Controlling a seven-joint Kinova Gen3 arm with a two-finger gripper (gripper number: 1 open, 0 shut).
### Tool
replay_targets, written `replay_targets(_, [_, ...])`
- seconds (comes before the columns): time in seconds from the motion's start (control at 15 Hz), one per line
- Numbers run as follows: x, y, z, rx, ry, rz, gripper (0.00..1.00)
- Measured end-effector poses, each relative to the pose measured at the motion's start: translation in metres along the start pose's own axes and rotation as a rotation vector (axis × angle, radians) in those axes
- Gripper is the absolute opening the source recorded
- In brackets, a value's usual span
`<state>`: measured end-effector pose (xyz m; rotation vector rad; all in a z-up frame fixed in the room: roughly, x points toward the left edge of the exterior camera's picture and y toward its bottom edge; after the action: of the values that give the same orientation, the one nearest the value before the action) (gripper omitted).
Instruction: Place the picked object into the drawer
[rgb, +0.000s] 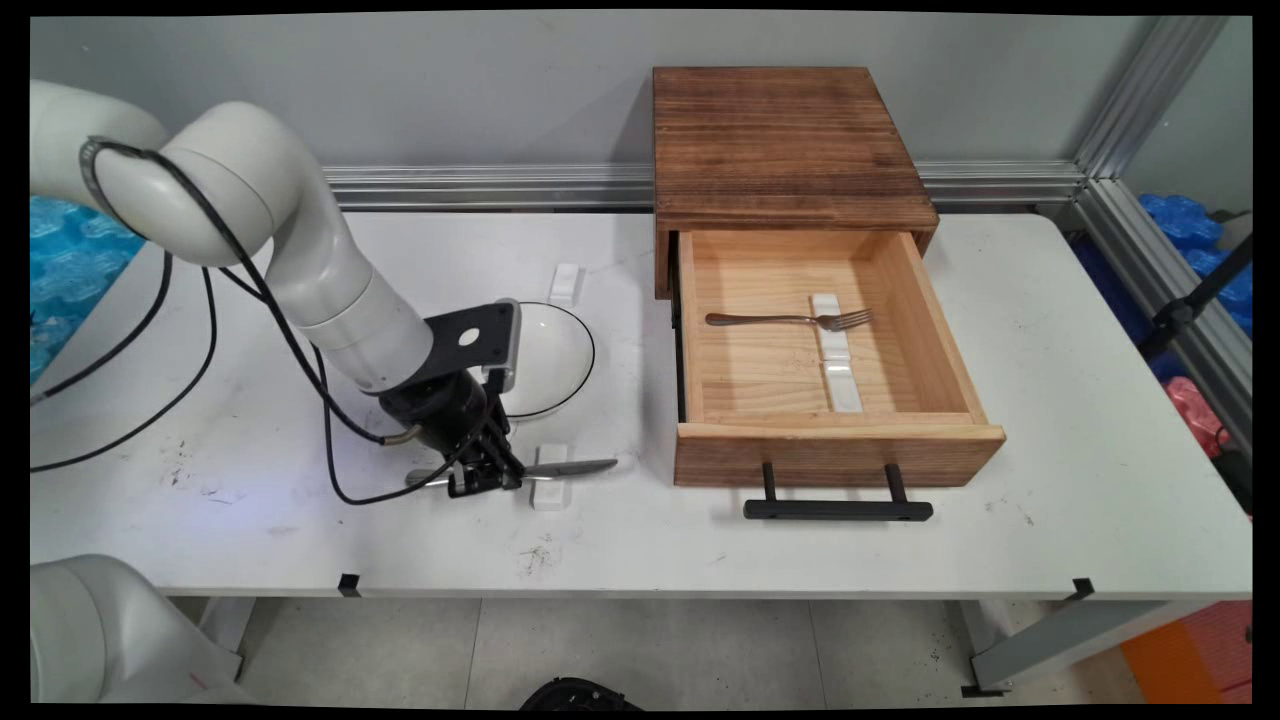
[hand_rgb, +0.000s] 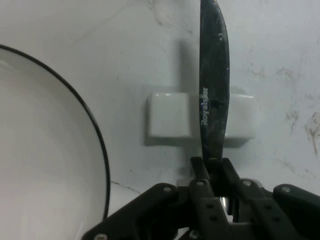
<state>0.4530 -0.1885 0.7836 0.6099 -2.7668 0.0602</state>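
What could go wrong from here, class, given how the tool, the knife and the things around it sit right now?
1. The tool pinches the knife near one end only, so the long blade may tilt or slip.
2. The blade lies across a small white rest; dragging it sideways could knock the rest away.
3. The black-rimmed bowl sits close behind the tool, so a swing could bump it.

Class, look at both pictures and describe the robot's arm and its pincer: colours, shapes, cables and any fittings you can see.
The arm is glossy white, built of thick rounded tubular links with bulging joints. Thin black cables loop loosely from it. At the wrist sits a flat black bracket with a round hole and a grey edge. The pincer is black, with two slim fingers on a jointed, riveted linkage.
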Motion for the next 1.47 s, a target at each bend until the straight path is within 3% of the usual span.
replay_targets(0.93, [0.025, -0.011, -0.045, 0.003, -0.018, -0.080, 0.00])
replay_targets(1.47, [0.056, -0.025, -0.083, -0.016, -0.007, -0.097, 0.00])
